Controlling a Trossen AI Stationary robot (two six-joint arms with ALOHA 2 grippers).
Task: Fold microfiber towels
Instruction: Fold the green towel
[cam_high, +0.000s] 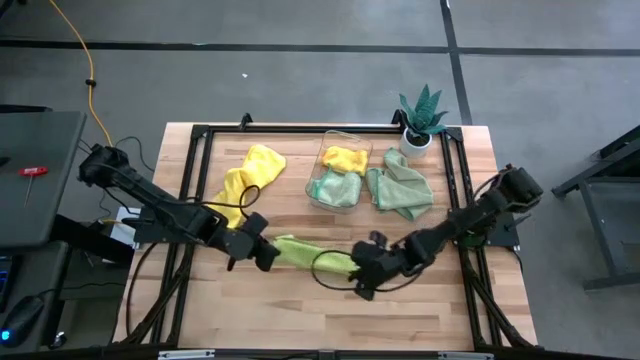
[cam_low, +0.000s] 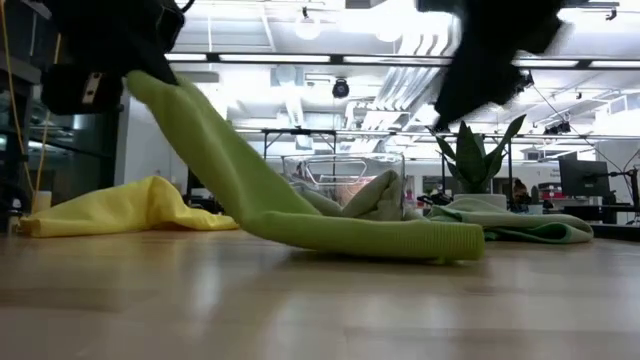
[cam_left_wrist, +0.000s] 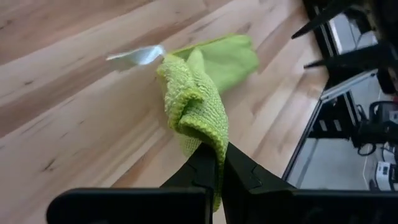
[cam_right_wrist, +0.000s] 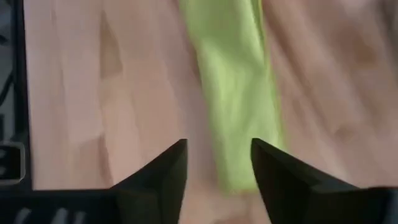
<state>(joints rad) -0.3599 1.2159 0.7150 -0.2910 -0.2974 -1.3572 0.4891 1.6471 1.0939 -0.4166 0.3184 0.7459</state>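
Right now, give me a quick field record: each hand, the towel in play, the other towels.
left hand: shut on the lime towel, one end lifted off the table
right hand: open, above the towel's other end, not gripping
lime towel: long strip, far end lying on the wood
yellow towel: loose, back left of the table
clear bin: holds a yellow and a mint towel
green towel: crumpled right of the bin
plant: back right corner

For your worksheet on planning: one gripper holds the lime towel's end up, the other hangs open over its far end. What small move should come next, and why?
Probably lower the open right gripper onto the lime towel end below it and close. The left gripper already pinches the other end; this end lies loose on the table.
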